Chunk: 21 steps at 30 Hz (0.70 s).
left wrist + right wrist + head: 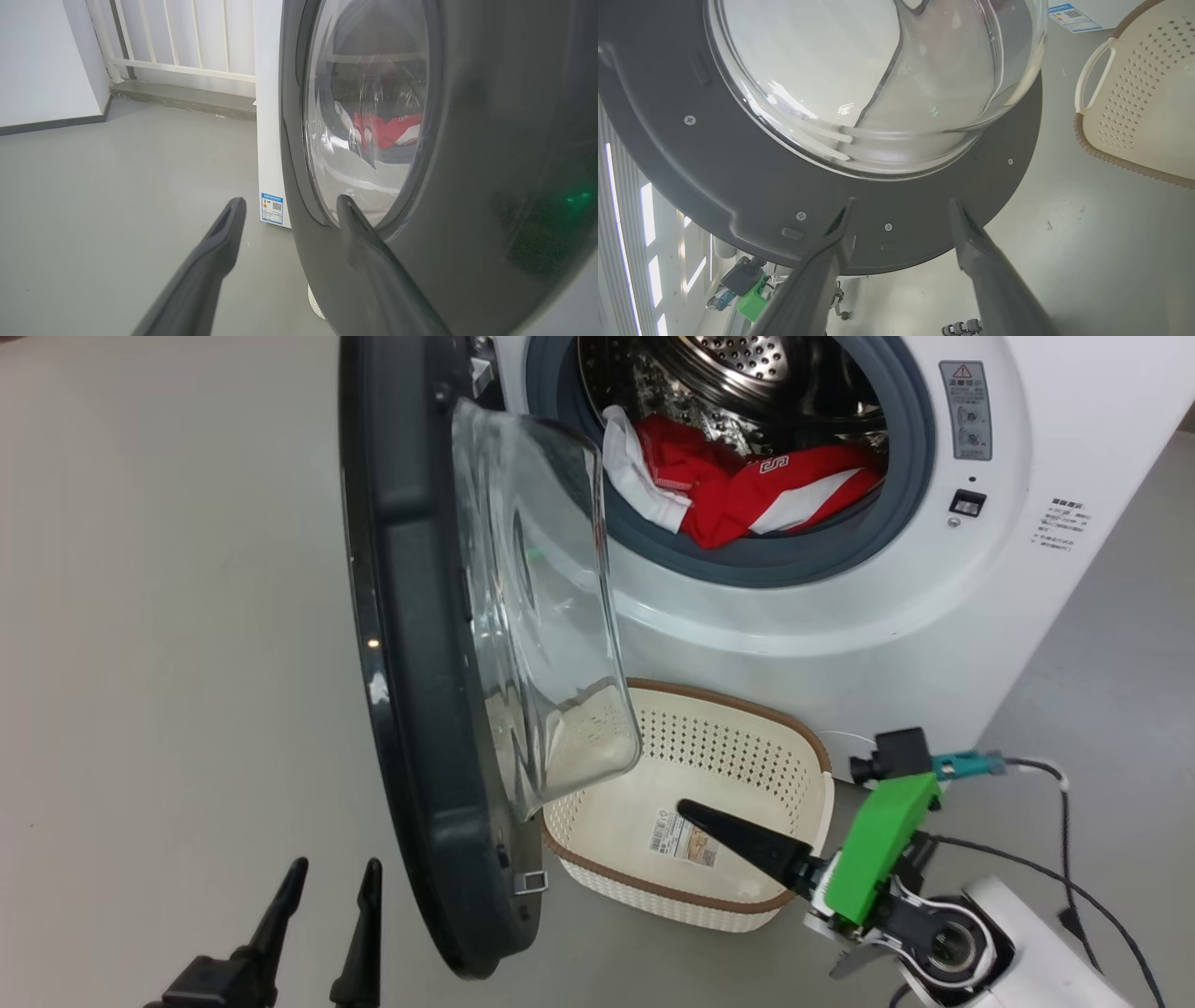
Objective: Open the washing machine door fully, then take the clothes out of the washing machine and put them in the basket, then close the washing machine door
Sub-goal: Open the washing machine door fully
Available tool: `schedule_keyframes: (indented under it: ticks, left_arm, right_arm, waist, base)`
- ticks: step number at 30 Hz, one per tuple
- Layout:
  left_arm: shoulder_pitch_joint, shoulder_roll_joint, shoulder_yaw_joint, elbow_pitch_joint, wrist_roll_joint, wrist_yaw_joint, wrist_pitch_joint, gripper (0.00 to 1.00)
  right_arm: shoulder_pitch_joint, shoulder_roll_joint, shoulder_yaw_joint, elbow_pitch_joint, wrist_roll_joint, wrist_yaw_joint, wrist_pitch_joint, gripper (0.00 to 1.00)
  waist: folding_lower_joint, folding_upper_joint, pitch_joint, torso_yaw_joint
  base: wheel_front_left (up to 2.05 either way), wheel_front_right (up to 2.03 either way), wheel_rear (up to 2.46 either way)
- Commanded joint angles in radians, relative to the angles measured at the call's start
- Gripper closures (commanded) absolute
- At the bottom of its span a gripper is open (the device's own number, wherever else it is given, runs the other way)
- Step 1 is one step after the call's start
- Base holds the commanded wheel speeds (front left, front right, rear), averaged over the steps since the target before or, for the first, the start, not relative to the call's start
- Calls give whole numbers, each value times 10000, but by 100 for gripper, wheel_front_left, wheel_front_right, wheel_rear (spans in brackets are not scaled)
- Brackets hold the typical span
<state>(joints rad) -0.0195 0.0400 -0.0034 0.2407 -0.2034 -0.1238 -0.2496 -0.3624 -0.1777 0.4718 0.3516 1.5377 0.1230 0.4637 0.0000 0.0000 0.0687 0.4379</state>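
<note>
Down at the front of the washing machine (pixel 840 616), we've basically got step one sorted. The washing machine door (pixel 411 644) stands swung well out, though we can't say it's at full swing. Meanwhile the clothes (pixel 747 490) sit in the drum, spilling over the grey ring, and the basket (pixel 728 737) on the floor below is empty. Our left fingers (pixel 280 905) and right fingers (pixel 747 845) are both spread apart, holding nothing. So unloading and closing are what's left.
</note>
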Motion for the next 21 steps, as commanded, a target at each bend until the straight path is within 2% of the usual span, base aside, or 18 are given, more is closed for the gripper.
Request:
schedule_keyframes:
  ticks: [1,13,21]
  left_arm:
    - [-149,102,423,-186,37,-34,-122,0]
    - [-60,102,632,-167,77,-49,-122,0]
    - [0,102,686,-76,139,-57,-122,0]
  right_arm:
    - [281,-72,-130,-160,-156,77,-536,0]
    - [1284,-621,-296,114,-850,77,-2825,0]
    - [1473,-1180,524,651,-2142,77,-4737,0]
  waist:
    - [0,0,-42,-77]
    - [0,0,-78,-363]
    - [0,0,-183,-494]
  base:
    - [0,0,0]
    - [0,0,0]
    - [0,0,0]
